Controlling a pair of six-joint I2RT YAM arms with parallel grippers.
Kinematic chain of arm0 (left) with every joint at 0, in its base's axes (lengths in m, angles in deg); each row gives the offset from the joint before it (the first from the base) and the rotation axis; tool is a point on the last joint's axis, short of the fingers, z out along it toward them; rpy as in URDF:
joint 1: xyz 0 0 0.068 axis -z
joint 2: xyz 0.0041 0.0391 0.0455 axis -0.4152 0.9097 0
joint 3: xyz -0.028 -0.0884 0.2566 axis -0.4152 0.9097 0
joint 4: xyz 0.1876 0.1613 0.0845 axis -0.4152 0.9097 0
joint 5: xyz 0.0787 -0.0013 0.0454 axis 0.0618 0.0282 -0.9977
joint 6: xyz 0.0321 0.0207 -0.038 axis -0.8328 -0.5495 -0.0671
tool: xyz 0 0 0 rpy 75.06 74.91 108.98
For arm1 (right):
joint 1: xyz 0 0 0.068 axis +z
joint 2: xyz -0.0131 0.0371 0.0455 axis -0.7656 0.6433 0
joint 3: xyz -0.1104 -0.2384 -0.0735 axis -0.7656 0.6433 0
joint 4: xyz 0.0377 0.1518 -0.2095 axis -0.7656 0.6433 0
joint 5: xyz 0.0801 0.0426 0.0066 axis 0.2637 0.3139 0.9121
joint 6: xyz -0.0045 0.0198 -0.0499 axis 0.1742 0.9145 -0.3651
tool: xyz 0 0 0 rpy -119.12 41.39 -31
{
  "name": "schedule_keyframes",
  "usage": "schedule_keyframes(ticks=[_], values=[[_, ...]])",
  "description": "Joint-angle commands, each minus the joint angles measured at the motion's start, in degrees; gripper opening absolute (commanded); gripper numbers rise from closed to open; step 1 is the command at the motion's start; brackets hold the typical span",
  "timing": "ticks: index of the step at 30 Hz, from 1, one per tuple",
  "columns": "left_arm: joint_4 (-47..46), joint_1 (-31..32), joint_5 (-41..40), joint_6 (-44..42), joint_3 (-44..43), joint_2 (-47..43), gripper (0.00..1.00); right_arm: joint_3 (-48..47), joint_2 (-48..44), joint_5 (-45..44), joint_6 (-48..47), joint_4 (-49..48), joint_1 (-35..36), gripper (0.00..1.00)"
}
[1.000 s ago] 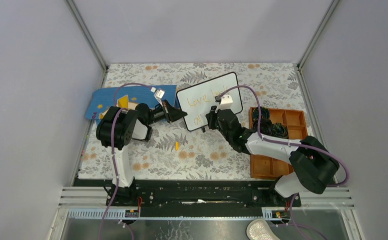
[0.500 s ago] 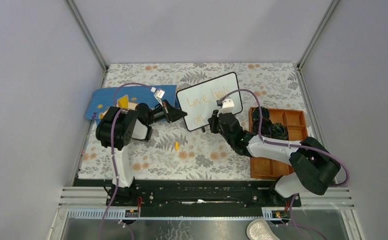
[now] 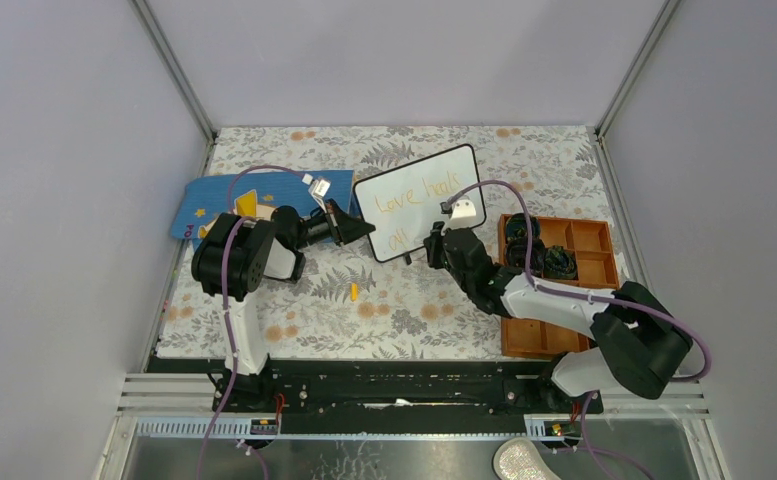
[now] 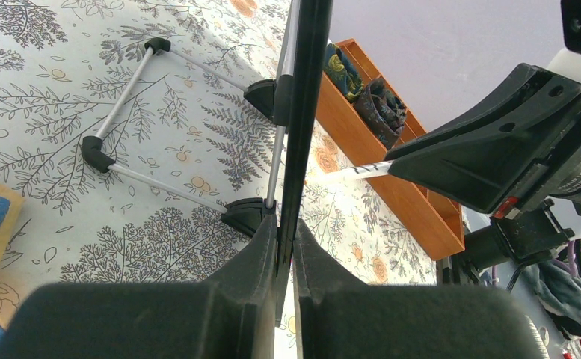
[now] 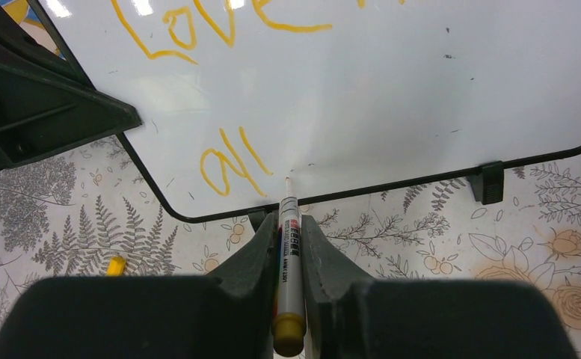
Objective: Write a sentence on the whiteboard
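Whiteboard (image 3: 461,172) stands tilted mid-surface, left claw (image 4: 286,233) pinched narrow on its side edge. Right claw (image 5: 288,221) grips marker (image 5: 287,203), tip just right of "al". Sentence (image 5: 226,170): top line "Love heals" written, second line barely begun, rest unwritten.

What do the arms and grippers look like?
The left arm and right arm have black joint housings, white links, a purple cable along each. The left gripper and right gripper have black wedge-shaped fingers; a white camera block sits on each wrist.
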Motion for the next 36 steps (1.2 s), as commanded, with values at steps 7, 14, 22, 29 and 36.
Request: schedule_keyframes(ticks=[7, 14, 22, 29, 36], values=[[3.23, 0.87, 1.04, 0.00, 0.56, 0.00, 0.00, 4.63, -10.63, -1.89, -1.39, -4.14, -0.51, 0.00], [3.21, 0.89, 1.09, 0.09, 0.46, 0.53, 0.00, 6.99, -10.45, -0.50, -1.01, -7.25, -0.48, 0.00], [3.39, 0.89, 1.09, 0.00, 0.52, 0.52, 0.00, 4.64, -6.53, -0.69, -0.43, -8.18, -0.45, 0.00], [3.39, 0.88, 1.06, 0.00, 0.42, 0.57, 0.00, 2.91, -4.30, -1.58, -0.02, -8.60, -0.44, 0.00], [3.41, 0.88, 1.09, 0.06, 0.38, 0.62, 0.00, 1.89, -2.76, -2.38, -0.05, -8.67, -0.51, 0.00]])
